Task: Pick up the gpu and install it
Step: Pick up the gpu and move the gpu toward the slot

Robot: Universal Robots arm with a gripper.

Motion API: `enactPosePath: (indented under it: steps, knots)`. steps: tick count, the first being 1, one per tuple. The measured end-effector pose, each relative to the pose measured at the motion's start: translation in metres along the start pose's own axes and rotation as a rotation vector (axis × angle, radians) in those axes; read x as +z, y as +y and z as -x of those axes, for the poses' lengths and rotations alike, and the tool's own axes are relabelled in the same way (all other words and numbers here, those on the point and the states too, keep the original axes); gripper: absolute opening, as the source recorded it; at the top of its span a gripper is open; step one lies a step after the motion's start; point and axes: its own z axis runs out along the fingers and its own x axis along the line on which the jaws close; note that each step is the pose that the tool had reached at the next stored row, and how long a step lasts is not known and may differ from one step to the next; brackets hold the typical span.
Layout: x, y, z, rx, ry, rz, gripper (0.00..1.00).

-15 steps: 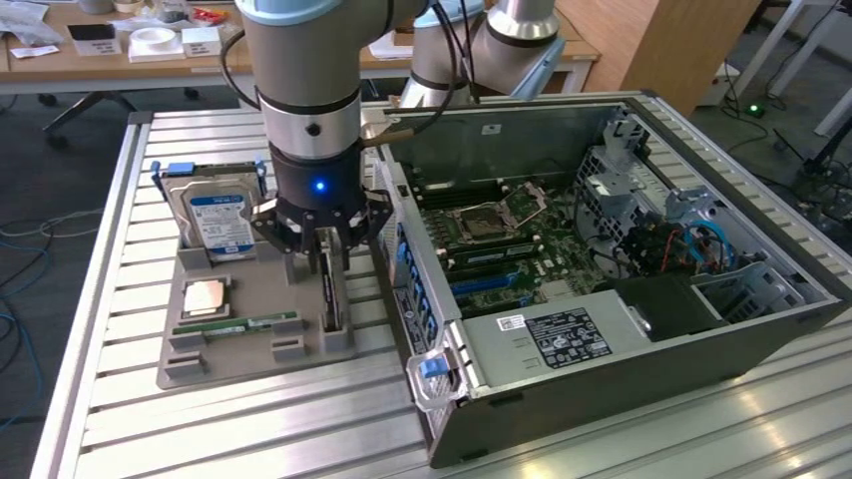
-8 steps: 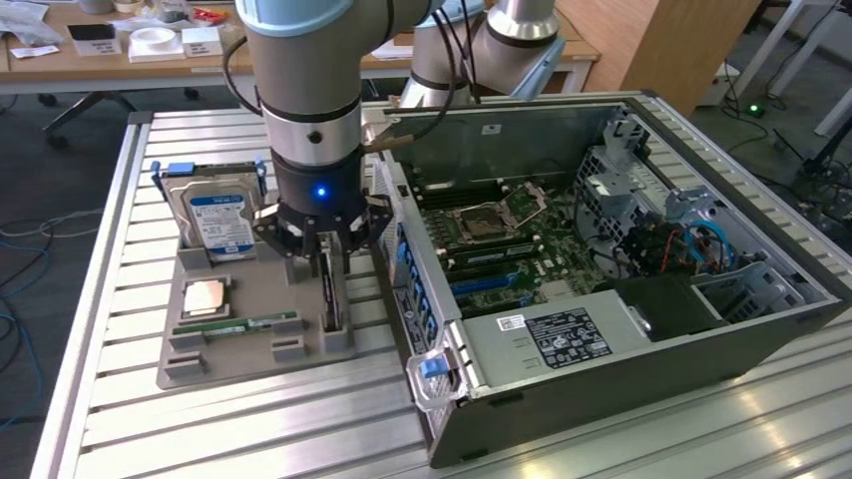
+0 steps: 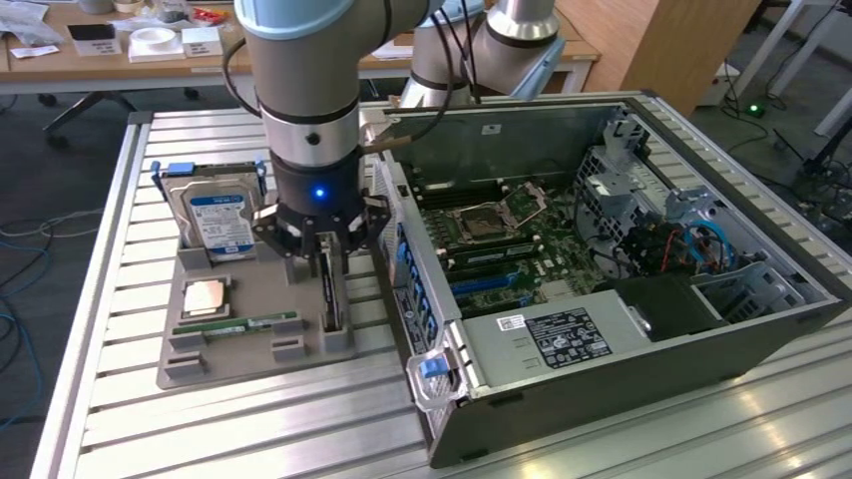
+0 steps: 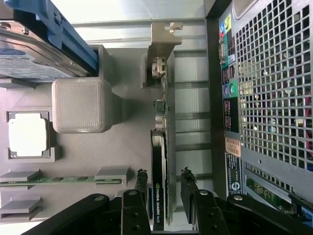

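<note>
The arm hangs straight down over a grey holder tray (image 3: 219,364) (image 4: 122,147) that lies on the slatted metal table (image 3: 266,429), just beside the open computer case (image 3: 600,384) (image 4: 264,98). The graphics card (image 3: 333,301) (image 4: 159,161) stands on its long edge in a slot along the side of the tray nearest the case. Its silvery end bracket (image 4: 164,34) is at the end away from the gripper.

The gripper (image 3: 323,261) (image 4: 165,183) is low over the card's other end. Its black fingers (image 4: 142,183) straddle the card, one on the black cooler side, one on the green board side. They are parted a little wider than the card, with a sliver of daylight on the board side, so nothing is clamped.

Elsewhere on the tray, a hard drive (image 3: 219,220) (image 4: 29,58) with a blue and white label stands upright at the far end. A square processor chip (image 3: 204,297) (image 4: 28,134) lies flat beside it, and a narrow green memory stick (image 3: 237,324) (image 4: 58,180) sits in its own slot beyond that.
</note>
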Motion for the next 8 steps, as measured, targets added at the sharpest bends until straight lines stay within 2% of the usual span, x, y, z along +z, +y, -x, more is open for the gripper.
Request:
enactPosePath:
  steps: [8]
  knots:
    - [0.0089, 0.0047, -0.0028, 0.000, 0.0000, 0.0001, 0.42]
